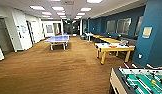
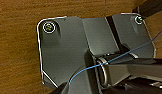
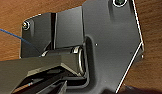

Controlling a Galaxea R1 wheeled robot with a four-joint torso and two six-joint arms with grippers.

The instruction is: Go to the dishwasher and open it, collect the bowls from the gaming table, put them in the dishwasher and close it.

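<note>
Foosball table is sitting nearest, with carpet stretching past it. Beyond the foosball table, the white-topped gaming surface is showing small coloured items, seemingly bowls awaiting collection. Farther still, a ping-pong table is standing. Collection is looking not yet done. Claw state: cannot tell for either arm.

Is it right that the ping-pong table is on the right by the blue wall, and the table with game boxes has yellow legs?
Not quite. The ping-pong table stands on the left side of the room, out on the brown carpet, away from the blue wall. The head view shows it. The white-topped table with game boxes does have yellow legs.
</note>
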